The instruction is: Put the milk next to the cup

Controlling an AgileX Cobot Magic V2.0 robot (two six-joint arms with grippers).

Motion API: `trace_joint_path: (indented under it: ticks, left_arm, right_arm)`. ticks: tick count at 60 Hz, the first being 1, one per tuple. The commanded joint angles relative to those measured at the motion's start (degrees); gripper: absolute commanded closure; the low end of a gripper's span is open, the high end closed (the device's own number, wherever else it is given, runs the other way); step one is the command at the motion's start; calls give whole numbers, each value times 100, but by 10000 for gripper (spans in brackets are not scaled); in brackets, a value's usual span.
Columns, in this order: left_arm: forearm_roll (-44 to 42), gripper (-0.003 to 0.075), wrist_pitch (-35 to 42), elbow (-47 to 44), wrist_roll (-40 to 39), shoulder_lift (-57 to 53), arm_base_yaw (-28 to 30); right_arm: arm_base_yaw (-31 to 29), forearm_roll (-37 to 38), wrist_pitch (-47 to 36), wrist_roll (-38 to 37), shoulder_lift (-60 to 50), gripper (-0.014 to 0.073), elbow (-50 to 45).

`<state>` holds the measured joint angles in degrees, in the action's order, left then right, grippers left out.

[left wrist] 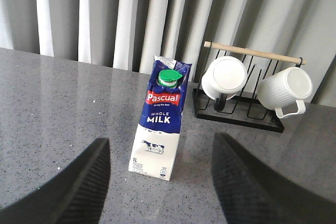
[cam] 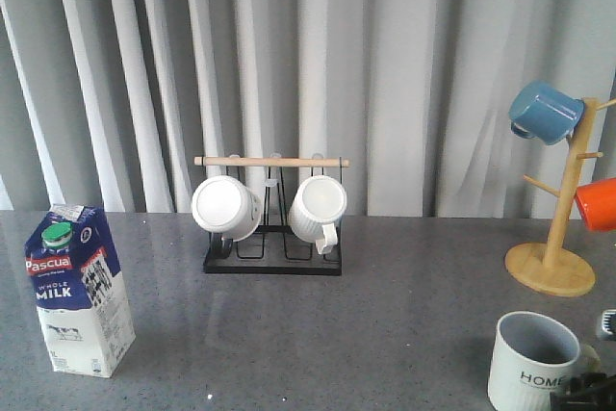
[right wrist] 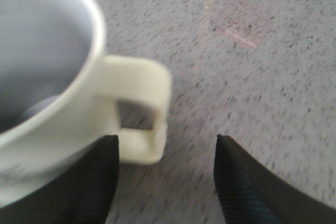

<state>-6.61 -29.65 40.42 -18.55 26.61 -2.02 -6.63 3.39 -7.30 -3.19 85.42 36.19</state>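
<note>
While standing upright at table's near left, well apart from cup [cam: 532, 361], milk [cam: 77, 288] judged stiff, possibly heavy; best gripped across mid-body by left gripper [left wrist: 157, 182], jaws spread and empty; right gripper [right wrist: 165, 182] likewise spread.

- Your left gripper [left wrist: 160, 182] has two broad black fingers with a fine textured grip surface.
- Your right gripper [right wrist: 165, 182] looks the same: black, textured, tapering.
</note>
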Motion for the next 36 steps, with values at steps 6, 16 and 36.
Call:
trace_joint_path:
  ticks: [6, 16, 36]
  left_arm:
    - [-69, 302, 359, 176, 1, 78, 9]
    - [-173, 302, 347, 176, -5, 78, 9]
    - [-159, 302, 274, 176, -5, 78, 9]
  right_arm:
    - [-166, 450, -848, 240, 754, 329, 676]
    - [-85, 798, -1131, -151, 818, 608, 855]
    - [1608, 722, -837, -612, -432, 600, 855]
